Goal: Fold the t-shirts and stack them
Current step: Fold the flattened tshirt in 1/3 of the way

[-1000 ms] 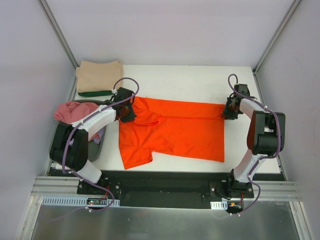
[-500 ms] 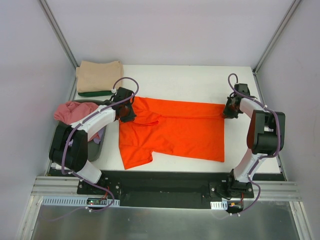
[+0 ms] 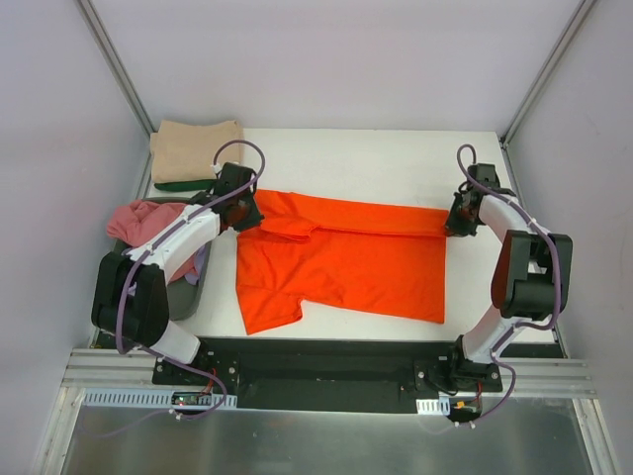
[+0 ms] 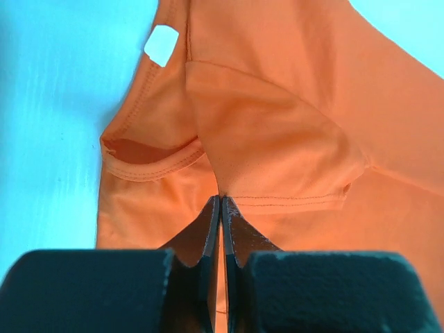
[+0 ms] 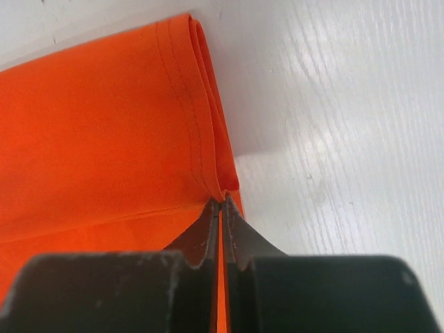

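- Right pincer [image 5: 222, 201]: a second ago the jaws stood partly apart at the right hem corner of the turned-over strip. They are now closed and pinch the doubled hem edge of the orange t-shirt [image 3: 341, 267].
- Left pincer [image 4: 220, 201]: closed throughout, tips nipping orange cloth at the cuff corner of the folded-over sleeve [image 4: 277, 146], near the collar with the white neck label [image 4: 161, 46]. In the top view it has shifted slightly farther and to the left, drawing that end of the far edge with it.
- Orange t-shirt lies flat mid-table [image 3: 376, 158], a far strip already turned over and the near sleeve still out.
- Judgement: both ends of the turned-over strip's near edge are now held, so the next fold toward the near edge can start. Moving the arms unevenly would skew the crease.
- Stack at the far left: tan t-shirt [image 3: 196, 150] on top of the dark green t-shirt [image 3: 188, 184].
- Pink t-shirt [image 3: 148, 220] waits in the basket [image 3: 188, 297].
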You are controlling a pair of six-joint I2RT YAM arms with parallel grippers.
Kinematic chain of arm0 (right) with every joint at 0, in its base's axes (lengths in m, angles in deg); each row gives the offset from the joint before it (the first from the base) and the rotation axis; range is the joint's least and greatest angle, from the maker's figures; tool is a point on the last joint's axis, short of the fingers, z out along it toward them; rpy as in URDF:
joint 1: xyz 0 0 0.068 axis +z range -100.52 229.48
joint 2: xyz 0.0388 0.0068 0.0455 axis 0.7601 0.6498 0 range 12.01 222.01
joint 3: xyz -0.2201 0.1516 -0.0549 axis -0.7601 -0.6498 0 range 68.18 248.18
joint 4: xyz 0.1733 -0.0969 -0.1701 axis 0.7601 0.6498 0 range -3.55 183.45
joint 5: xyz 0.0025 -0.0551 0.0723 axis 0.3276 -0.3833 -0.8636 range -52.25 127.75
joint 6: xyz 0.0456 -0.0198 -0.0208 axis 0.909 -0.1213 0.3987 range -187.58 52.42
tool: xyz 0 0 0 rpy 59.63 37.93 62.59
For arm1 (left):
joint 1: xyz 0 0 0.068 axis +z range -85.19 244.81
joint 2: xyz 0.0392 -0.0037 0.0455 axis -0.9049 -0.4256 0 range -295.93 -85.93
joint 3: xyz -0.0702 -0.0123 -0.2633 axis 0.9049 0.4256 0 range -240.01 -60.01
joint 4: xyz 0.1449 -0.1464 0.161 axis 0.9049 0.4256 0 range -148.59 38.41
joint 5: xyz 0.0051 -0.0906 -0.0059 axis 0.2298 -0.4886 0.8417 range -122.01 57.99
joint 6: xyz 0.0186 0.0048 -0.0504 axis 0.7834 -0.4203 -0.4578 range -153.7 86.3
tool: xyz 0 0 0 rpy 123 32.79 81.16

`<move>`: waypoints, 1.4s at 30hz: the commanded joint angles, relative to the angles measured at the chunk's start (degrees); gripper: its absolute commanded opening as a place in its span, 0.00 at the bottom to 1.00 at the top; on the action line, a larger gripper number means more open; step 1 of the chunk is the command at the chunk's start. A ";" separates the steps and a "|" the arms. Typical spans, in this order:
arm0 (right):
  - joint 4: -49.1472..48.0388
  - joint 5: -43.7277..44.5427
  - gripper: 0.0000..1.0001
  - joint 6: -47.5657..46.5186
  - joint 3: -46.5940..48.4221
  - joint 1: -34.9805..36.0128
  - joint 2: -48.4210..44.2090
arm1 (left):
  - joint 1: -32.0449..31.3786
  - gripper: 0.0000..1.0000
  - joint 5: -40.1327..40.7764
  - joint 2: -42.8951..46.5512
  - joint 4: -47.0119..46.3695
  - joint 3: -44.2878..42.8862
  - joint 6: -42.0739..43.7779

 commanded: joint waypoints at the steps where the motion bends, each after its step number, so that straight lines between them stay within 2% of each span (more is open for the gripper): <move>1: 4.32 0.43 0.01 0.94 -1.39 -0.38 -3.75 | 0.72 0.00 1.66 3.50 -0.17 -1.46 2.15; 5: 4.85 -3.69 0.00 1.38 -2.71 -0.38 -4.98 | 1.25 0.00 2.28 4.03 -0.08 0.21 1.89; 12: 5.99 -1.15 0.01 1.64 -3.15 -0.38 -2.79 | 1.42 0.00 1.67 3.77 -0.08 3.99 0.92; 16: 6.08 -0.72 0.07 1.82 -3.15 -0.38 -1.03 | 1.42 0.00 0.79 3.42 0.18 6.18 0.48; 19: 6.69 -0.54 0.19 1.64 -2.98 -0.38 -1.46 | 1.42 0.00 -0.09 3.68 1.06 8.20 0.22; 22: 7.31 -0.54 0.43 1.29 -3.06 -0.38 -4.71 | 1.42 0.21 -0.01 4.91 2.29 9.61 0.30; 25: 7.23 -2.37 0.62 1.29 -3.59 -0.38 -9.18 | 1.34 0.55 -2.28 7.28 2.73 9.71 1.35; 26: 6.96 -3.78 0.67 1.29 -3.94 -0.38 -10.59 | 1.16 0.64 -3.25 7.98 2.73 9.44 1.53; 28: 6.00 -7.20 0.80 1.29 -5.17 -0.38 -14.02 | 0.46 0.76 -4.74 9.47 2.73 8.39 2.15; 29: 5.38 -9.04 0.94 1.46 -5.70 -0.38 -15.25 | -0.06 0.84 -5.10 10.00 2.65 7.52 2.23; 30: 4.42 -11.59 0.96 1.55 -6.31 -0.38 -16.31 | -0.77 0.95 -5.10 10.36 2.65 6.64 2.41; 31: 3.28 -15.18 0.96 1.55 -6.93 -0.30 -17.02 | -1.56 0.99 -6.76 10.19 2.56 5.41 2.76; 35: -1.82 -23.46 0.96 2.87 -8.51 0.49 -15.63 | -3.85 0.99 -9.49 4.67 1.68 -1.00 4.17; 42: -1.65 -23.65 0.96 3.31 -2.63 1.37 -3.16 | -3.67 0.99 -11.08 -11.77 1.33 -9.10 4.96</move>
